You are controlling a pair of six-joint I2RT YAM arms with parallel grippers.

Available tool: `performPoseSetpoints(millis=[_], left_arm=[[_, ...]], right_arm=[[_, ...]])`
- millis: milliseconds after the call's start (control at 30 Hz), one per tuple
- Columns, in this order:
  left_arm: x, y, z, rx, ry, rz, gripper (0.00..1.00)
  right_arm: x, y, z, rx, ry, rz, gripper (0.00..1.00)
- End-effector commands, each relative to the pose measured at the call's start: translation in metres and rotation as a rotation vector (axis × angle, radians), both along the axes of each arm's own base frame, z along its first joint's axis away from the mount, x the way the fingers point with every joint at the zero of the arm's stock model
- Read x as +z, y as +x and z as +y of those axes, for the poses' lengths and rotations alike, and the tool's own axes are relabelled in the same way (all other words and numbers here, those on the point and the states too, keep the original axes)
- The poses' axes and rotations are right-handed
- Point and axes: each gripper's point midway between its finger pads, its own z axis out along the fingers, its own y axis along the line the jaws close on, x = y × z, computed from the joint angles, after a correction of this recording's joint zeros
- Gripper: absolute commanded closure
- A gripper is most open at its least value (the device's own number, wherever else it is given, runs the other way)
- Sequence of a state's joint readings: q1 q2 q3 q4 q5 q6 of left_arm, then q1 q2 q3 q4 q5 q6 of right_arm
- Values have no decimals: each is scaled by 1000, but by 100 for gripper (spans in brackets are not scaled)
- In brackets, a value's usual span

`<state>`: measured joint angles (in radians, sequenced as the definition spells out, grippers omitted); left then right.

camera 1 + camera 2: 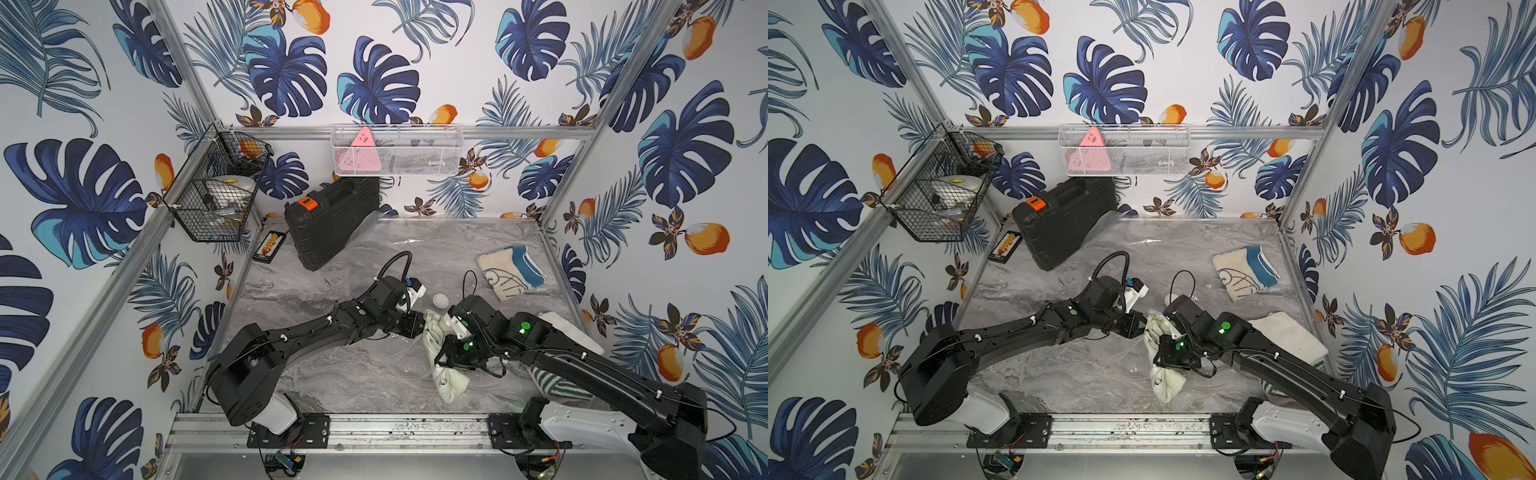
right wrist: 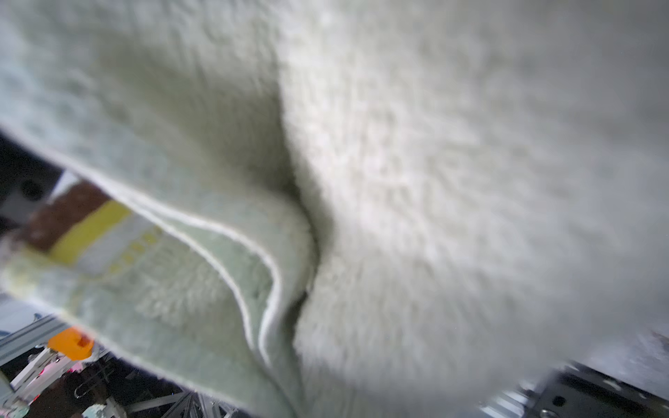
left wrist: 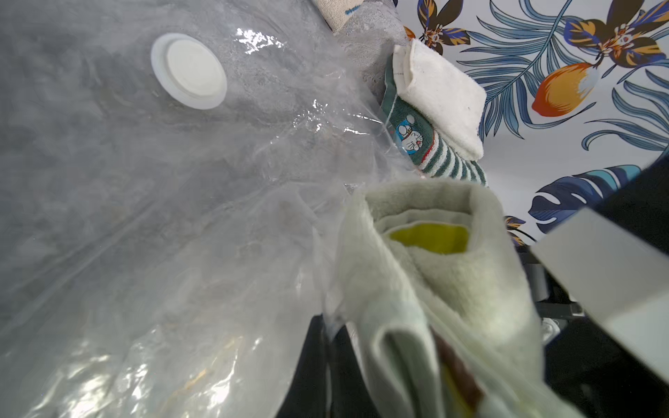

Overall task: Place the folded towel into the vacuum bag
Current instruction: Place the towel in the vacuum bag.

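Two things are gripped: the vacuum bag (image 3: pixel 163 235) by the left gripper (image 1: pixel 422 328), jaws fully closed; the folded towel (image 1: pixel 448 386) by the right gripper (image 1: pixel 439 360), jaws slightly parted.

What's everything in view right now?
bag: 1, clear, mid-table
valve: 1, white, on bag
green towel: 1, pale green, held over bag
patterned towel: 1, cream-blue, far right
white towel: 1, white, near right, atop striped towel
striped towel: 1, green-white, beneath it
case: 1, black, far left
bead tray: 1, black, beside case
wire basket: 1, black, left wall
mesh basket: 1, white, back wall
table: 1, grey marble, enclosure floor
left gripper: 1, black, shut on bag edge
right gripper: 1, black, shut on green towel
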<state>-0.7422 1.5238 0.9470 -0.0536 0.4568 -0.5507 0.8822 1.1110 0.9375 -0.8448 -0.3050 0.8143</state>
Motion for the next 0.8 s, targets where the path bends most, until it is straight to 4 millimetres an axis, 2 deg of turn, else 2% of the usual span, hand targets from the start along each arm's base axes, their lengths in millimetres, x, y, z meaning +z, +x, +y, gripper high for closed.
performPoseSetpoints(millis=[0,67,100,200,267,367,467,533,633,767], left_arm=[[37,5,-9,-3,-99,-64,100],[42,2,-6,-11,-97,-80,100],[39,0,-4,-16,-82,-80,100],[24,-1,-2,-17,-53,-56,100],[25,-1,-4,-13,-74,-50,100],[43,2,-7,-15,-103,-77,100],[60,5,-8,-12,-113,-107,100],[70,7,-9,-9,-125,-125,100],[77,8,-12,-7,-146,-123,100],[69,10,-11,2,-133,-116,100]], right_arm=[[13,4,26,-28,129,15,100],[9,13,43,-52,199,16,100],[1,16,48,-55,193,29,100],[-35,20,43,-77,83,68,100],[-65,17,25,-107,-22,91,100],[-112,4,-16,-124,-234,127,100],[-136,-6,-43,-115,-369,147,100],[-135,-7,-55,-119,-414,131,100],[-117,-5,-62,-108,-427,86,100],[-51,-1,-27,-40,-195,-5,100]])
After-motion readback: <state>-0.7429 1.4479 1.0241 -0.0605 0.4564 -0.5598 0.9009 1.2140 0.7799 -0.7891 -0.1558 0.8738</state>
